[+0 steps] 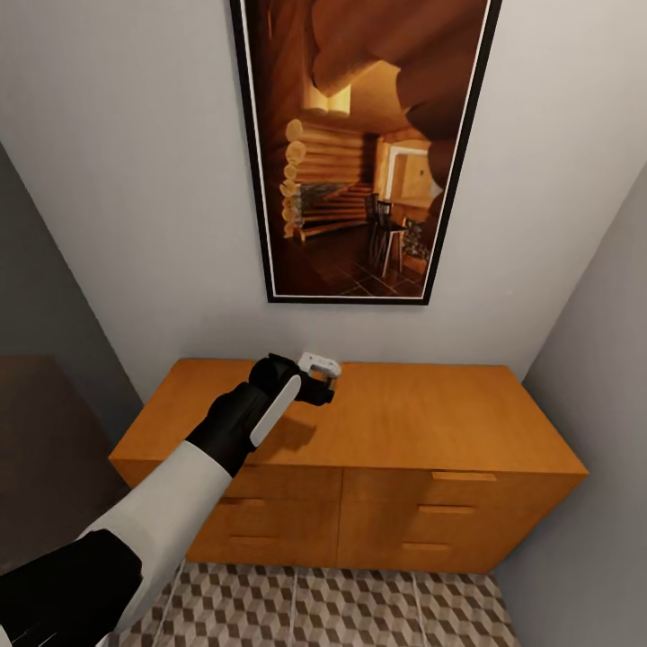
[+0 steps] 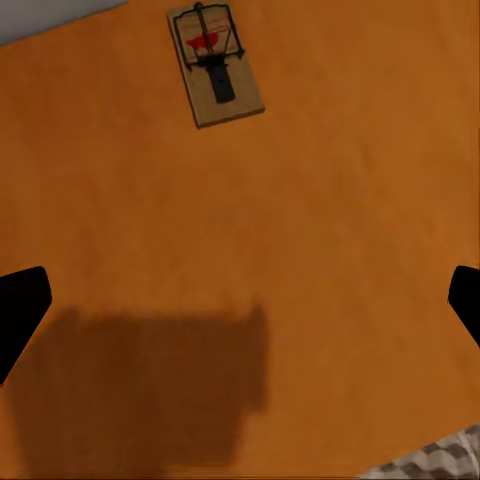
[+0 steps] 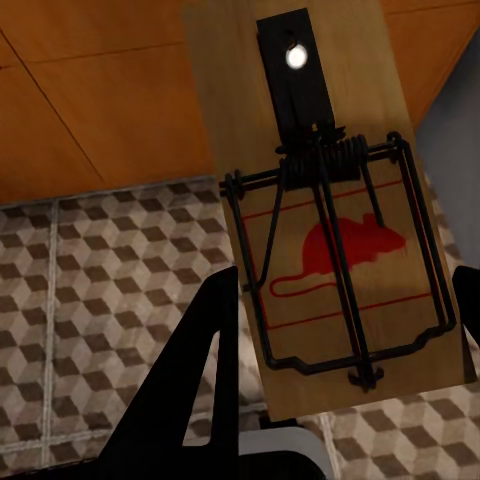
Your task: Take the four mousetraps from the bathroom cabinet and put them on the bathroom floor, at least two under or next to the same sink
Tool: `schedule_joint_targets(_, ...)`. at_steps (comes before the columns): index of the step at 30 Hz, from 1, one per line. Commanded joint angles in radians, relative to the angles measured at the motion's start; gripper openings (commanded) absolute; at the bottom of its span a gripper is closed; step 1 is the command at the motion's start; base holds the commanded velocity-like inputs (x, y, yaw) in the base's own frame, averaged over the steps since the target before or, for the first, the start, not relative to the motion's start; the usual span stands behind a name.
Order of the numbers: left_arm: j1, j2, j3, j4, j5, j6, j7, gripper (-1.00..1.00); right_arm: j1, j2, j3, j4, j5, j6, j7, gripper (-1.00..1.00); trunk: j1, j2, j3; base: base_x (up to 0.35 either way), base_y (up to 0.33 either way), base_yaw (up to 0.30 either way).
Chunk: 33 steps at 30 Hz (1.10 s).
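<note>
The black-and-white left gripper (image 1: 325,385) hangs over the flat top of the low orange-brown wooden cabinet (image 1: 422,422), fingers (image 2: 20,305) spread wide with nothing between them, and through its wrist camera one small brown wooden mousetrap (image 2: 215,65) lies flat on that top, ahead of the open fingers near the back edge by the wall, long axis slightly askew to the gap. The right gripper (image 3: 340,400) carries a second wooden mousetrap with a red mouse print (image 3: 330,210), pinched at one end, above the cube-patterned tiled bathroom floor (image 3: 90,300) in front of the cabinet. So the left arm looks nearer the resting trap and would need to reach forward.
</note>
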Motion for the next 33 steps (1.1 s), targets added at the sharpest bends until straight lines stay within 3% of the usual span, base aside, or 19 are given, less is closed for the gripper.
schedule_joint_targets(1,-0.001,0.000,-0.001,0.005,0.011,0.003,0.010,1.00,-0.001,0.000,0.006,0.001,-0.012,-0.003,0.007,-1.00,0.001,-0.002,-0.002,0.000,0.000,0.000)
schedule_joint_targets(10,-0.001,-0.005,0.013,0.015,0.018,0.001,0.014,1.00,-0.001,0.008,0.006,0.001,-0.012,-0.003,0.007,-1.00,0.001,-0.002,-0.002,0.000,0.000,0.000)
schedule_joint_targets(21,-0.001,-0.004,0.012,-0.026,0.103,0.002,0.011,1.00,-0.001,0.008,0.006,0.000,-0.012,0.017,0.007,-1.00,0.001,-0.002,-0.002,0.000,0.000,0.000)
schedule_joint_targets(33,-0.001,-0.004,0.009,-0.028,0.119,0.002,0.010,1.00,-0.001,0.006,0.006,0.000,-0.012,0.020,0.007,-1.00,0.001,-0.002,-0.002,0.000,0.000,0.000)
